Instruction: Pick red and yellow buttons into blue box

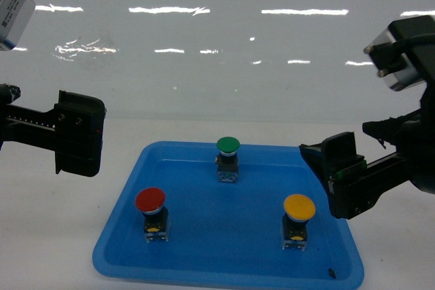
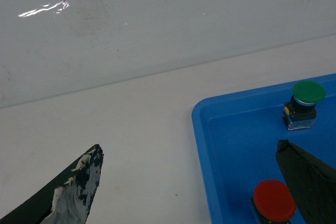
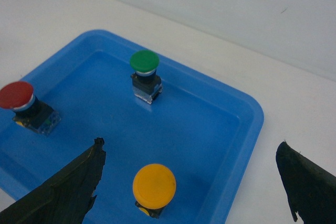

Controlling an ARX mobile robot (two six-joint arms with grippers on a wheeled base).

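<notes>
- The shallow blue tray sits on the white table right in front of me, and all three switches stand upright in it, well apart from one another.
- The blue box the buttons are meant for does not show in any of my views, so I cannot tell where it stands.
- My left gripper hovers to the left of the tray, fingers spread wide and holding nothing; the red button is just under my inner finger in the wrist view.
- My right gripper hangs over the tray's right side, fingers wide apart and empty too, with the yellow button well nearer the left finger in the wrist view.
- The green button at the back of the tray is not mine to take.
- I judge this the approach before the first pick: nothing is grasped yet.
- Next, I would bring my right hand down and over to the yellow button so the fingers straddle the cap or block body, then close.
</notes>
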